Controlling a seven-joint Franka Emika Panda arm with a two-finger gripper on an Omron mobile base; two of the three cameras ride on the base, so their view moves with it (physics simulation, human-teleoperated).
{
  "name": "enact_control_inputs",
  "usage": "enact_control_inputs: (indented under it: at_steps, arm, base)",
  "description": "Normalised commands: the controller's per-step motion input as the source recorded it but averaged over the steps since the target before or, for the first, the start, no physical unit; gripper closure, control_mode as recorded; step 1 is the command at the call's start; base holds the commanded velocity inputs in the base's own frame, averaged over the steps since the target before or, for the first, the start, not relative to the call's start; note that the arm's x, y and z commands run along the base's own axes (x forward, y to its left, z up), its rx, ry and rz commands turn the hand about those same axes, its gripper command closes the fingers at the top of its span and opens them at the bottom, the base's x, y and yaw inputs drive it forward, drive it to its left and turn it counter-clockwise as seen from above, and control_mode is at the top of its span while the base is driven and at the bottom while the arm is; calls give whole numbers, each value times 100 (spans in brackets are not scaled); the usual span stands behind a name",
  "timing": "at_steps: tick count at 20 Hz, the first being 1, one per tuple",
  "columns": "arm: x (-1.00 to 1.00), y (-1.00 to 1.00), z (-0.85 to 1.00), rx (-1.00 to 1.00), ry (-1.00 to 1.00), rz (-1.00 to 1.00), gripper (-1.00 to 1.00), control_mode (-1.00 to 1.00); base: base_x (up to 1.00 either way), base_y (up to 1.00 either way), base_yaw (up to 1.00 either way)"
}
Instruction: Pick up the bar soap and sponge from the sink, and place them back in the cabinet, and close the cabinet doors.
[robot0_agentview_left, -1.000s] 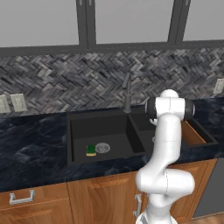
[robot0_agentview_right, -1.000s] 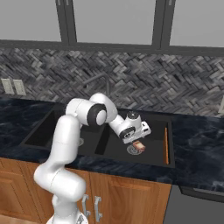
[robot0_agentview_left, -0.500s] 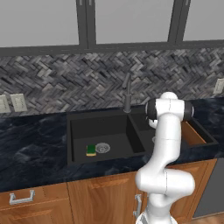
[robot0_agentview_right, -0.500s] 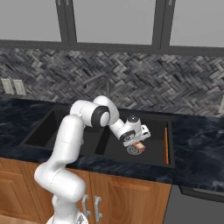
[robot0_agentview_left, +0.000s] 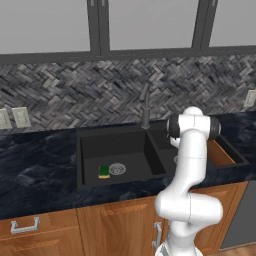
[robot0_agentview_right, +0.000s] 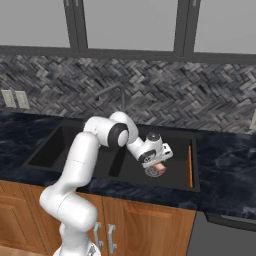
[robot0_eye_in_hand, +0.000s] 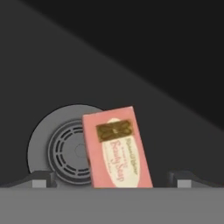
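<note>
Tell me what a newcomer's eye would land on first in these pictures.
First, the white arm bent down into the right basin of the black sink, its gripper open just over the pink bar soap. The soap lies partly over a round silver drain. Next, the green and yellow sponge lies alone in the left basin beside the other drain.

Arm reaching low, pincer (robot0_eye_in_hand: 112, 181) spread wide
</note>
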Motion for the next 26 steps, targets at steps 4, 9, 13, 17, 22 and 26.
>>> enact_control_inputs:
  at_steps: [4,9,13,17,22,26]
  arm:
    - [8,0,-22,0,0,0,-100,-100]
    - [9,0,-20,0,0,0,-100,-100]
    - [11,-2,-16,0,0,0,-100,-100]
    - [10,-5,-11,0,0,0,-100,-100]
    - [8,-5,-12,0,0,0,-100,-100]
    - [8,-3,-15,0,1,0,-100,-100]
  base:
    - [0,0,0]
    - [0,0,0]
    - [0,0,0]
    - [0,0,0]
    - [0,0,0]
    - [0,0,0]
